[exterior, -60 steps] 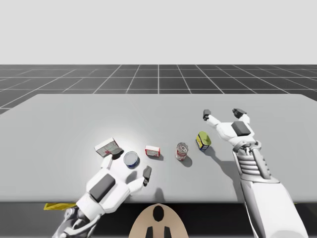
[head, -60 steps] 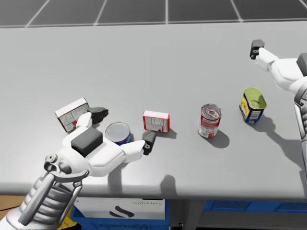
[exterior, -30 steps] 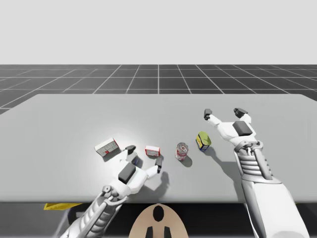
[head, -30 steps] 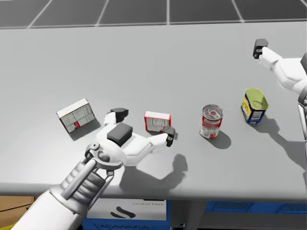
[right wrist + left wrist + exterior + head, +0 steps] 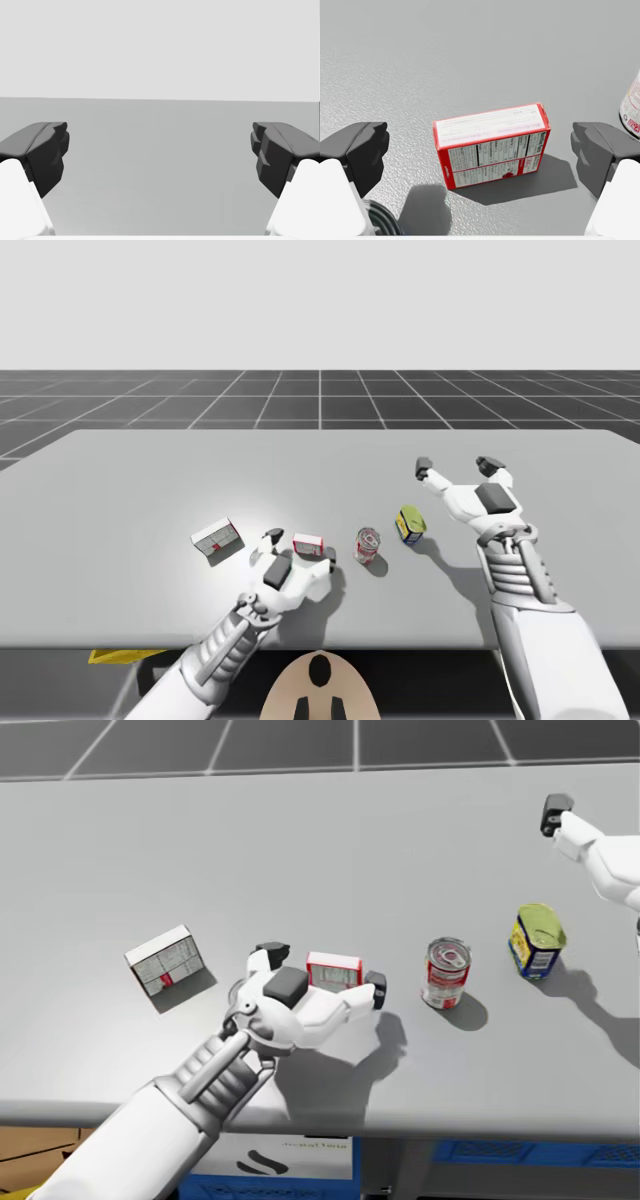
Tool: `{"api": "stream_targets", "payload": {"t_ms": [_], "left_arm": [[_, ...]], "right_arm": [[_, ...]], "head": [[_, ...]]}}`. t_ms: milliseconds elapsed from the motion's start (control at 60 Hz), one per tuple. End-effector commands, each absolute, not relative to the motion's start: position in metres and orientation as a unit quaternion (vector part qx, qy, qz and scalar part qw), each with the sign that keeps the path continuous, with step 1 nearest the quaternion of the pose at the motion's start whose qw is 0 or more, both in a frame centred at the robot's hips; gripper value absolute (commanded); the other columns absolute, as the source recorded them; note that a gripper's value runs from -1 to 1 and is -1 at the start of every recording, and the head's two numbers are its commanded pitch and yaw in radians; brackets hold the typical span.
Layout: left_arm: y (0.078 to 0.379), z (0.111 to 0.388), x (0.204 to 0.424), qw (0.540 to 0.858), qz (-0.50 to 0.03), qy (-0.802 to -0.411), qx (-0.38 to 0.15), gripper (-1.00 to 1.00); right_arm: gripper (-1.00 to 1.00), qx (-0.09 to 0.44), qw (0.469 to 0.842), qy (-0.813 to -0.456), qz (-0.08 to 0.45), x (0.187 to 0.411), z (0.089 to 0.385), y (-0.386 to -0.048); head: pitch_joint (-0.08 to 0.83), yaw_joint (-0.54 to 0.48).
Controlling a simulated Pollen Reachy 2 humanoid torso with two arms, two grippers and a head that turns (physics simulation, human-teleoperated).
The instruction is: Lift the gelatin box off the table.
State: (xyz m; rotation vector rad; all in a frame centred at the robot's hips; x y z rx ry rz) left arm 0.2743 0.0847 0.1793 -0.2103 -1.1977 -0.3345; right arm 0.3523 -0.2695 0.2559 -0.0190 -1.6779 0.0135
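Left arm over the gelatin box (image 5: 492, 144). The box rests on the counter (image 5: 150, 470), not lifted.

Left gripper (image 5: 480, 150): fingers (image 5: 360, 150) spread wide, holding nothing. The box sits between them, roughly centred. There is bare counter on either side, and neither finger touches it. A dark round rim (image 5: 382, 222) lies just under one finger; I cannot tell what it is.

In the high view the left gripper (image 5: 300, 546) straddles the same box (image 5: 308, 544). In the head view the gripper (image 5: 323, 970) has one finger on each side of the box (image 5: 333, 972).

Right gripper (image 5: 456, 466) is well apart from the box and hangs over bare counter. Its fingers (image 5: 40, 150) are wide open with nothing between them.

Also on the counter:
- a larger white-and-red box (image 5: 217, 540), beyond the outer left finger
- a red-and-white can (image 5: 368, 545), just past the inner left finger
- a yellow-and-green can (image 5: 410, 524), further toward the right arm

Progress, as I judge it:
- The approach and the lining-up look done.
- Left to do: settle the fingers down around the box, close on its two short ends, then raise it.

Change:
- A second ago the left hand was further back, with its fingers near the larger box and short of the gelatin box.
- Half a second ago one finger had reached the gelatin box's near corner.
- Now both fingers flank the gelatin box.
- None of the boxes or cans has moved.
- The right arm has hardly shifted.
- My head has turned a little, which shifts the whole head view.
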Motion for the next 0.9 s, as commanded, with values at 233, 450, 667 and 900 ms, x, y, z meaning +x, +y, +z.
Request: {"api": "stream_targets", "payload": {"t_ms": [233,450,667,900], "left_arm": [[0.034,0.178,0.281,0.824,-0.1,-0.536,-0.153,-1.0],[0.031,0.174,0.275,0.825,-0.111,-0.53,-0.162,1.0],[0.031,0.174,0.272,0.821,-0.116,-0.535,-0.165,1.0],[0.031,0.175,0.271,0.819,-0.114,-0.538,-0.164,1.0]], "right_arm": [[-1.0,-0.006,0.665,-0.747,0.003,0.35,0.259,-0.271],[-1.0,-0.006,0.663,-0.748,0.002,0.35,0.26,-0.271],[-1.0,-0.007,0.663,-0.749,0.004,0.349,0.261,-0.271],[-1.0,-0.006,0.664,-0.748,0.004,0.349,0.26,-0.271]], "head": [[0.679,0.09],[0.677,0.09],[0.575,0.1],[0.379,0.11]]}}
